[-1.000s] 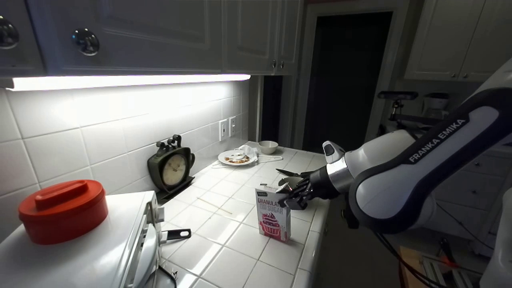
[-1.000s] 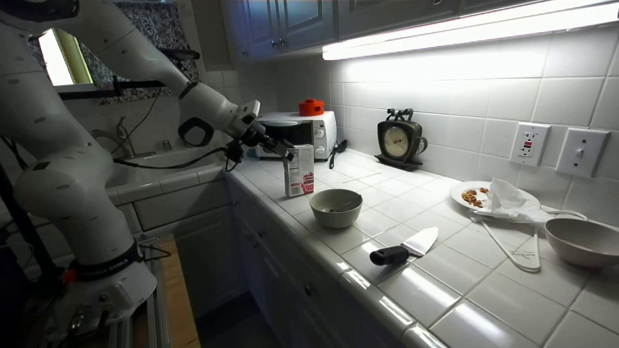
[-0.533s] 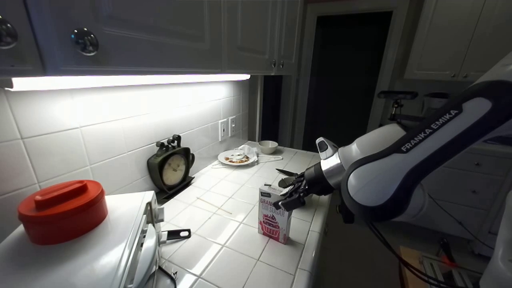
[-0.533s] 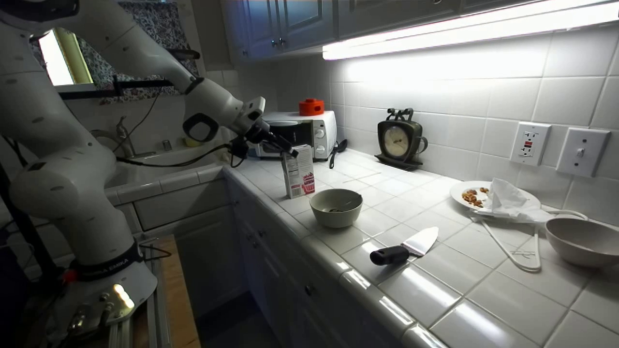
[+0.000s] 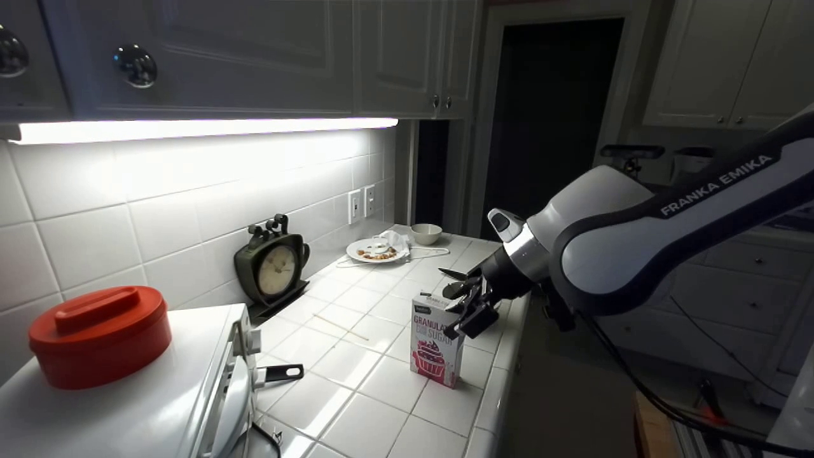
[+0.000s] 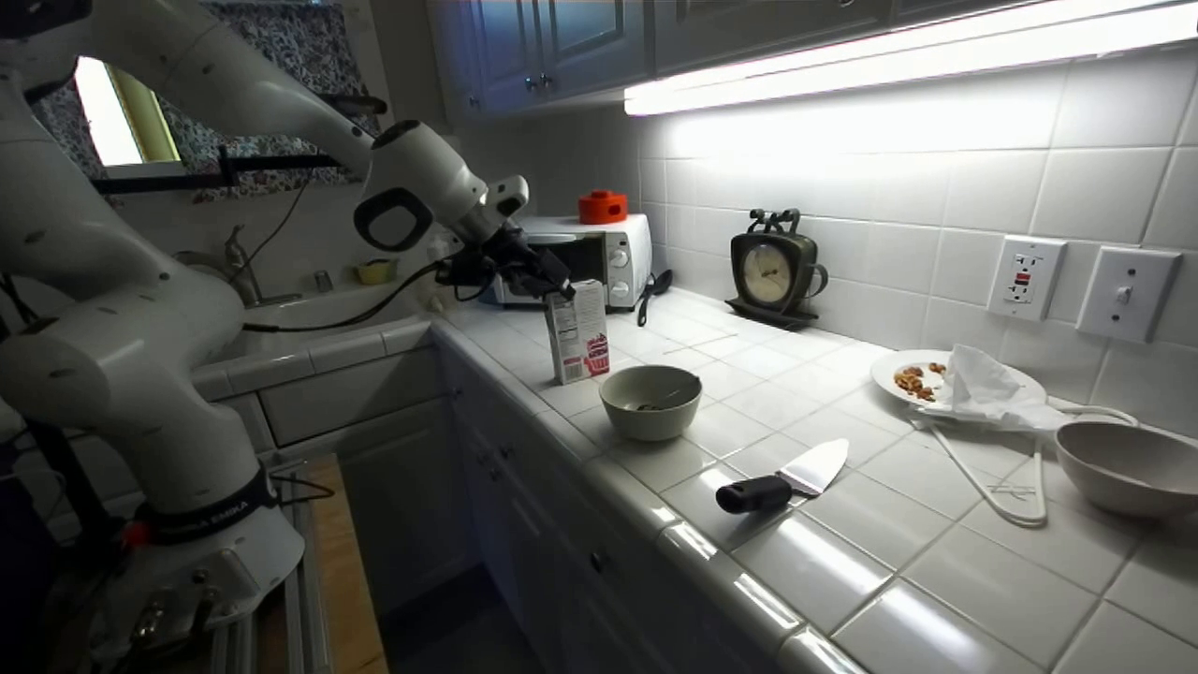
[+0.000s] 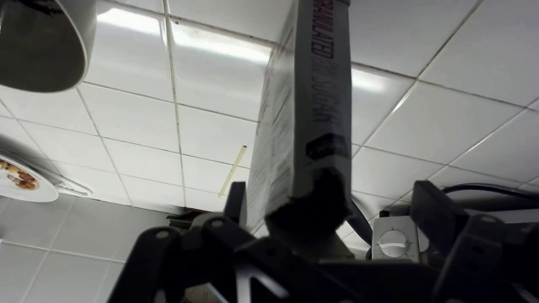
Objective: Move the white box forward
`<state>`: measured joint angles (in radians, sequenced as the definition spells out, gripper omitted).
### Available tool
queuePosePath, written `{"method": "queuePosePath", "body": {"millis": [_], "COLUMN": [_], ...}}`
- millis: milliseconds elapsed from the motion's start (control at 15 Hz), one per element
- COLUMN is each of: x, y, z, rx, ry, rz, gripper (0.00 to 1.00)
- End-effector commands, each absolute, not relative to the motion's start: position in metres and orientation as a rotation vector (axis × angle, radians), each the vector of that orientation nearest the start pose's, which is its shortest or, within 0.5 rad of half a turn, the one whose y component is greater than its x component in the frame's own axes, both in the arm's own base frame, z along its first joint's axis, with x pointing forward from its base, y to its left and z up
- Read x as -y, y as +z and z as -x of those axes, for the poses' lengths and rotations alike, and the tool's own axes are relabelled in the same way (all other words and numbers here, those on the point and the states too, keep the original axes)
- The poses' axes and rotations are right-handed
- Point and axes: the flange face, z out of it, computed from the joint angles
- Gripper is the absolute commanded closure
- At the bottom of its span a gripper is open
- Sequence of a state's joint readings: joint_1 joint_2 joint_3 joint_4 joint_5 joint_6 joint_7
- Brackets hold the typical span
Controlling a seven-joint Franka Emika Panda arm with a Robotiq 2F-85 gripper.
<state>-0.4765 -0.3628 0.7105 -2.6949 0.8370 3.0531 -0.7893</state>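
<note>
The box (image 6: 582, 348) is upright on the counter (image 6: 777, 402), left of and beyond the bowl (image 6: 650, 412) in an exterior view. The gripper (image 7: 330, 193) is parted wide, holding nothing; wrist view shows the box between its fingers (image 7: 438, 214), contact unclear, box and bowl cut off.

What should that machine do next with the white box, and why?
Probably back the open hand away from the white box: in the wrist view the fingers stand apart, with the box's upper part seemingly between them, and the box stands upright on the counter, already let go.
</note>
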Motion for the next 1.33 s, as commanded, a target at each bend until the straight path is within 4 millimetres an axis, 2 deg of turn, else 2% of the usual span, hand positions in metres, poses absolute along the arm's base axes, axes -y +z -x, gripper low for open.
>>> {"method": "queuePosePath", "body": {"millis": [0, 267, 400, 667, 933, 1267], "x": [-0.042, -0.038, -0.029, -0.004, 0.018, 0.042], "y": [0.441, 0.503, 0.519, 0.536, 0.529, 0.492], "z": [-0.433, -0.46, -0.475, -0.506, -0.539, -0.56], "rx": [0.466, 0.672, 0.78, 1.08, 1.26, 1.541], "ry": [-0.976, -0.882, -0.816, -0.583, -0.393, -0.127], "rz": [3.04, 3.055, 3.083, 3.125, 3.02, 2.82], "gripper": [0.0, 0.0, 0.0, 0.0, 0.0, 0.0]}}
